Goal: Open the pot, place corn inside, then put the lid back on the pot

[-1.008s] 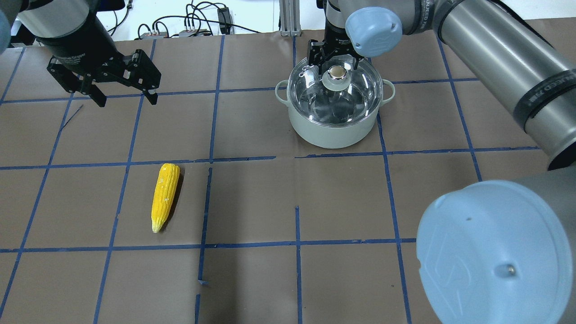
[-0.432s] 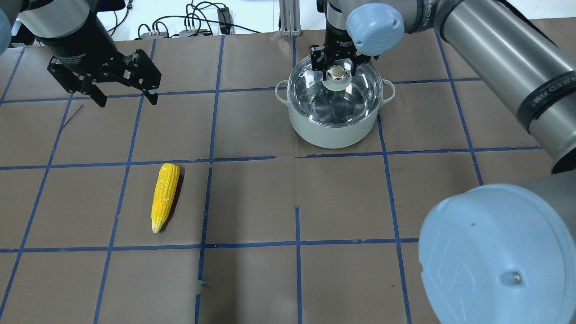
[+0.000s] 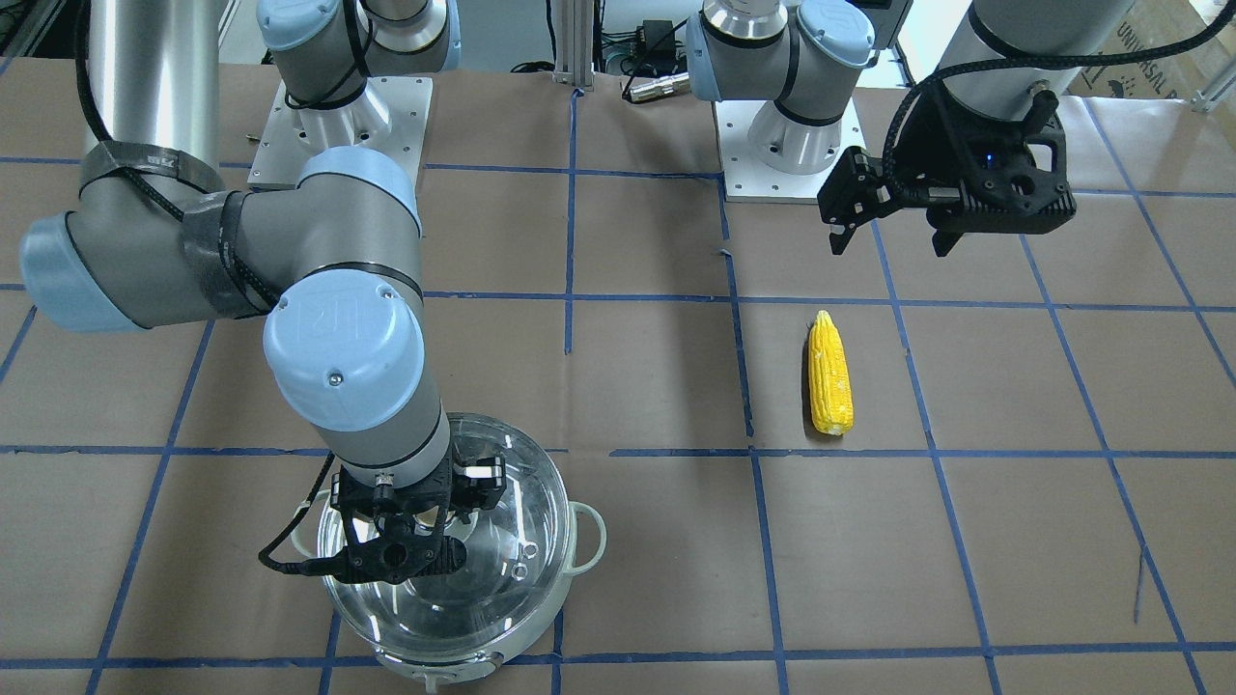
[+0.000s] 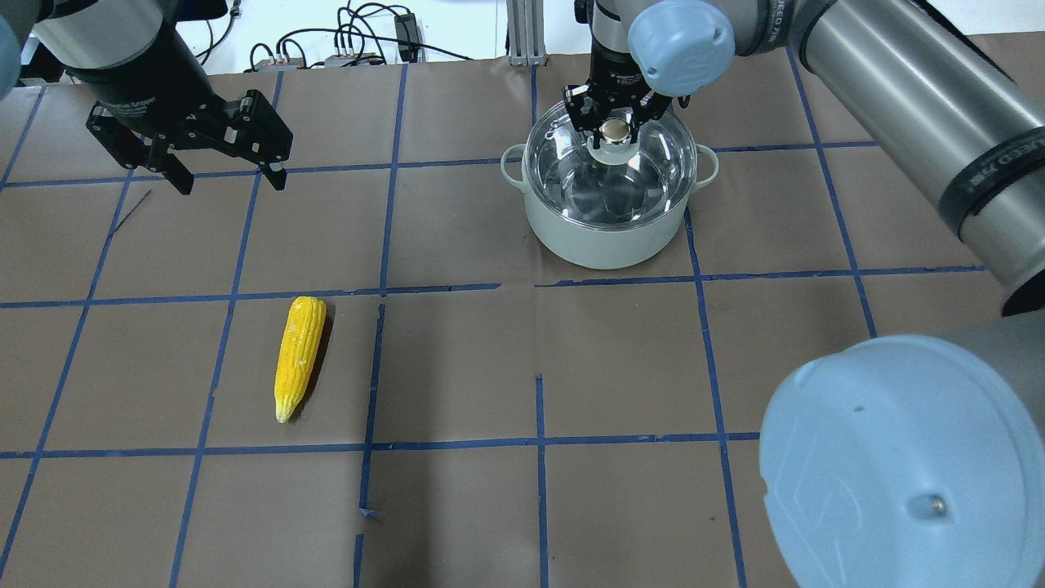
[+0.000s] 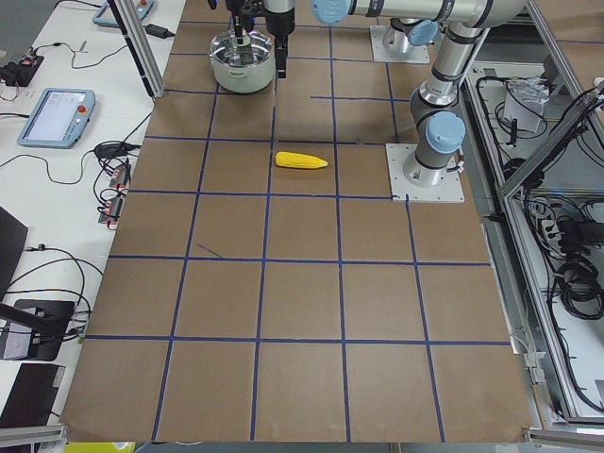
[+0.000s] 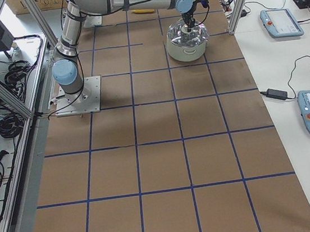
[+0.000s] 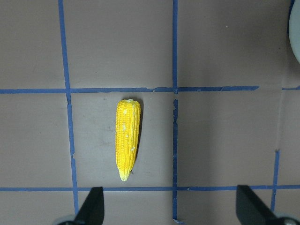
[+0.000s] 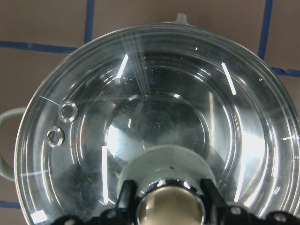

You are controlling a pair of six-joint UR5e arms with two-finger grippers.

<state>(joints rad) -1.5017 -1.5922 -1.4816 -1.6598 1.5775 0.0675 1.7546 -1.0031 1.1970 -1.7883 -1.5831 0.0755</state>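
The pot (image 4: 604,237), pale green with loop handles, stands at the far side of the table, a little right of centre, with the glass lid (image 4: 629,175) on it. My right gripper (image 4: 614,131) is straight above it, with its fingers at both sides of the lid's metal knob (image 8: 171,206), closing on it. The lid (image 8: 164,117) rests on the pot's rim. The corn (image 4: 299,357) lies on the paper left of centre, pointed end towards the robot. It also shows in the left wrist view (image 7: 127,138). My left gripper (image 4: 229,181) is open and empty, high above the table beyond the corn.
Brown paper with a blue tape grid covers the table (image 4: 490,490). Cables and connectors (image 4: 343,49) lie past the far edge. My right arm's elbow (image 4: 898,465) fills the near right corner of the overhead view.
My right gripper's fingers have closed in on the knob. The lid, pot, corn and left arm have not moved.
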